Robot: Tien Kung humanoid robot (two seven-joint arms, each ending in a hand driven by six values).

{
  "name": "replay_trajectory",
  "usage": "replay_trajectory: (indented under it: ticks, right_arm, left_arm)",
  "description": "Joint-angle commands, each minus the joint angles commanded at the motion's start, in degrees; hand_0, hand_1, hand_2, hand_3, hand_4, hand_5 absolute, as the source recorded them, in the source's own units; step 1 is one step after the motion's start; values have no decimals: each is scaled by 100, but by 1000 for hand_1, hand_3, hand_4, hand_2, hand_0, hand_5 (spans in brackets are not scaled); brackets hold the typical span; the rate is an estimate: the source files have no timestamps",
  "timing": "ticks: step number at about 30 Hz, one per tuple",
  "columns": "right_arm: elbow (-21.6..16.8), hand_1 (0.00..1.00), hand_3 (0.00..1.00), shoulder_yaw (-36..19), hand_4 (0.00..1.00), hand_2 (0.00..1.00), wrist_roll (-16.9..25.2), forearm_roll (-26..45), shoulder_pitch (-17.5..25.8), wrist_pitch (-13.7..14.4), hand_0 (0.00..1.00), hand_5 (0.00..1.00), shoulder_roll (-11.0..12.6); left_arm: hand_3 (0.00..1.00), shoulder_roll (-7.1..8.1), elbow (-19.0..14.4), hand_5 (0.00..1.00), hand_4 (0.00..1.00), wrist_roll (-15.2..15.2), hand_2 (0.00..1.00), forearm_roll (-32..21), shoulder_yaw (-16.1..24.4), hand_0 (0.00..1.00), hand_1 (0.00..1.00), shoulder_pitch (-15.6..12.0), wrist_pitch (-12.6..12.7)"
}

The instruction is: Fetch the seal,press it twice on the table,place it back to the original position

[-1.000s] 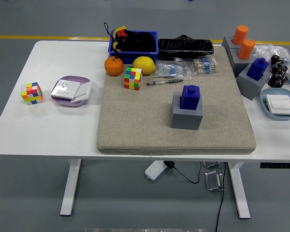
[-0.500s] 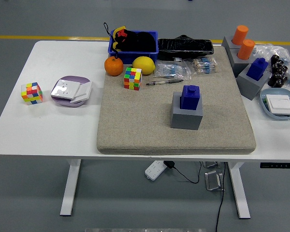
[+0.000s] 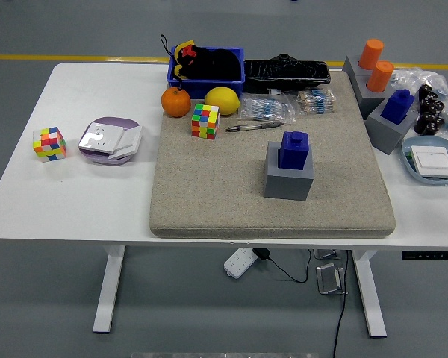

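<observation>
The blue seal (image 3: 294,149) stands upright on top of a grey block (image 3: 289,176). The block is its home, and it lifts the seal up so a hand can get around it. Both sit on a big tan mat (image 3: 209,194) in the middle of the white table (image 3: 75,194). The soft mat is probably there so the seal has a gentle place to be pressed.

No robot hand is in the picture. The left hand and the right hand are both out of sight, so nobody can tell how far open they are or if they hold anything. Nothing is touching the seal. The task looks like it has not started yet.

There is bare mat in front of the block and to its left. That looks like a good spot for the two presses.

Another blue seal (image 3: 397,105) sits on its own grey block at the right edge of the mat, and two orange ones (image 3: 375,63) stand behind it. They are well apart from the middle seal. A color cube (image 3: 205,121), an orange (image 3: 175,102), a lemon (image 3: 222,100) and a pen (image 3: 252,127) lie near the far side of the mat, out of the way. A second cube (image 3: 49,143) rests on the bare table at the left.
</observation>
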State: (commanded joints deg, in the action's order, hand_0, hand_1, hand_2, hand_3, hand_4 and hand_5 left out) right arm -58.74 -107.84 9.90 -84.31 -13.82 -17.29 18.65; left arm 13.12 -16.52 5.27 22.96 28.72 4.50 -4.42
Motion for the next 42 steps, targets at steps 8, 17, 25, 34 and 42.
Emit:
replay_trajectory:
  ticks: [8, 17, 25, 34, 42]
  right_arm:
    - [-63, 795, 766, -9, 907, 756, -27, 1, 40, 3, 877, 369, -1]
    - [-86, 792, 761, -6, 901, 752, -26, -3, 48, 9, 876, 362, 22]
    - [-128, 790, 761, -65, 887, 743, -57, -40, 82, -40, 872, 350, 18]
    - [-176, 789, 759, -110, 876, 743, -73, -55, 110, -39, 870, 327, 21]
    - [-193, 790, 758, -140, 871, 743, -70, -46, 104, -58, 870, 319, 18]
  left_arm:
    - [850, 38, -8, 416, 818, 5, 798, 2, -36, 815, 822, 17, 15]
    - [849, 58, -16, 418, 817, 8, 798, -6, -75, 815, 822, 31, 18]
    - [848, 62, -19, 419, 815, 16, 798, -23, -97, 815, 822, 7, 39]
    - [848, 49, -19, 419, 815, 19, 797, -1, -35, 814, 822, -10, 51]
    - [848, 41, -12, 419, 814, 27, 798, -8, -41, 813, 822, -3, 50]
